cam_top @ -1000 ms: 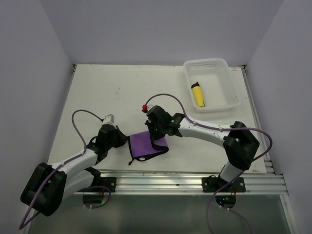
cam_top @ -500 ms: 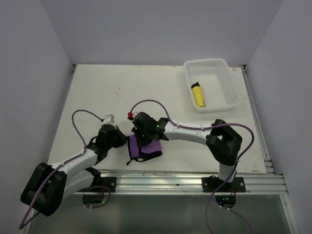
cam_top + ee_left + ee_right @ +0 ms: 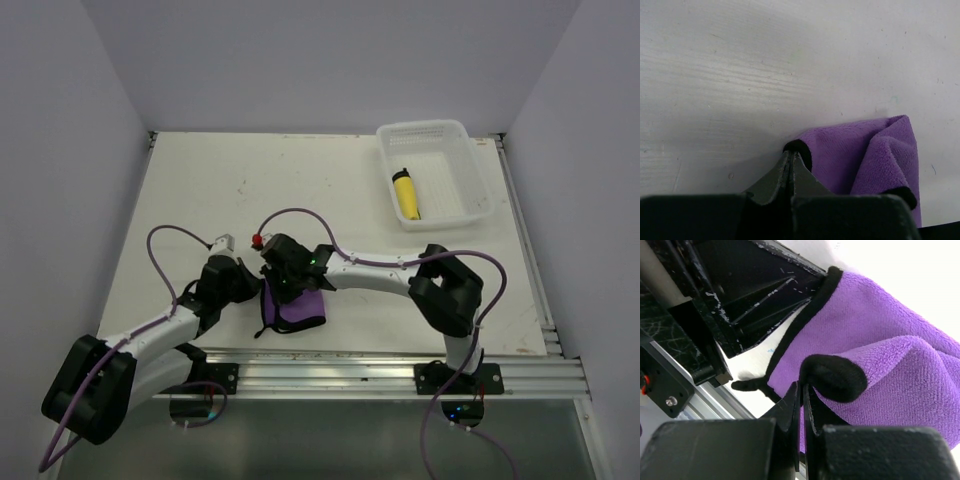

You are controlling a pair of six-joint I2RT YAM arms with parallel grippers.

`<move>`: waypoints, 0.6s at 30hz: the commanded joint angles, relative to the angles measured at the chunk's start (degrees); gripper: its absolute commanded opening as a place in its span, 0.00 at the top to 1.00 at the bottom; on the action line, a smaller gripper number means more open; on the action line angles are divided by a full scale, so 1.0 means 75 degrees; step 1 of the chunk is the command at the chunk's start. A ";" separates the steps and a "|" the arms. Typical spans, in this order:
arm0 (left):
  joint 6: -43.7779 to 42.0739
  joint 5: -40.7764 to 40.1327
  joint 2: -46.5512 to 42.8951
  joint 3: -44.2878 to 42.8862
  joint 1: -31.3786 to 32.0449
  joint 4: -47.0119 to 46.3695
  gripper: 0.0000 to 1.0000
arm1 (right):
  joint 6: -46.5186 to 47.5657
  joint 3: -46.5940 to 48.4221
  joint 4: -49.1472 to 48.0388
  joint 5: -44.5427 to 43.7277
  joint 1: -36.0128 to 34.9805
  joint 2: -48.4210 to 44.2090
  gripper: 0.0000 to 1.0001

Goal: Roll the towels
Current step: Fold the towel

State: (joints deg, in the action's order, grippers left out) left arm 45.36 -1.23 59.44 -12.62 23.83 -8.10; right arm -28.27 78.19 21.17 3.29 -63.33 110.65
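From above, the right arm's wrist covers the upper part of the purple towel (image 3: pixel 300 312). The spots where the jaws of the right gripper (image 3: pixel 802 390) and left gripper (image 3: pixel 791 157) meet the cloth are hidden under the arms there. In the left wrist view the towel runs off the lower right corner, in the right wrist view off the right edge, and the yellow thing (image 3: pixel 405 195) in the basket (image 3: pixel 450 170) is a bottle with a black cap.

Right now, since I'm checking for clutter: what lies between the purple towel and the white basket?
In the top view, only bare table lies between the purple towel and basket, with the right arm spanning above it.
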 commanded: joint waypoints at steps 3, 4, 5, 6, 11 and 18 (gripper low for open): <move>-0.0131 -0.0093 -0.0121 -0.0063 0.0068 -0.0209 1.00 | -0.0191 0.0320 -0.0338 0.0241 -0.0040 0.0188 1.00; -0.0131 -0.0093 -0.0109 -0.0063 0.0056 -0.0198 1.00 | -0.0203 0.0309 -0.0361 0.0264 -0.0040 0.0211 1.00; -0.0142 -0.0093 -0.0109 -0.0075 0.0056 -0.0198 1.00 | -0.0215 0.0320 -0.0396 0.0299 -0.0040 0.0246 1.00; -0.0142 -0.0105 -0.0109 -0.0075 0.0056 -0.0198 1.00 | -0.0238 0.0332 -0.0408 0.0300 -0.0040 0.0293 1.00; -0.0177 -0.0093 -0.0109 -0.0110 0.0056 -0.0163 1.00 | -0.0250 0.0414 -0.0420 0.0300 -0.0040 0.0422 1.00; -0.0189 -0.0105 -0.0156 -0.0110 0.0056 -0.0116 1.00 | -0.0285 0.0554 -0.0303 0.0136 -0.0052 0.0481 0.73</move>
State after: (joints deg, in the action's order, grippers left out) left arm 45.21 -1.26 59.11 -12.62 23.94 -7.92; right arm -29.82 79.55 19.73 4.21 -63.37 114.28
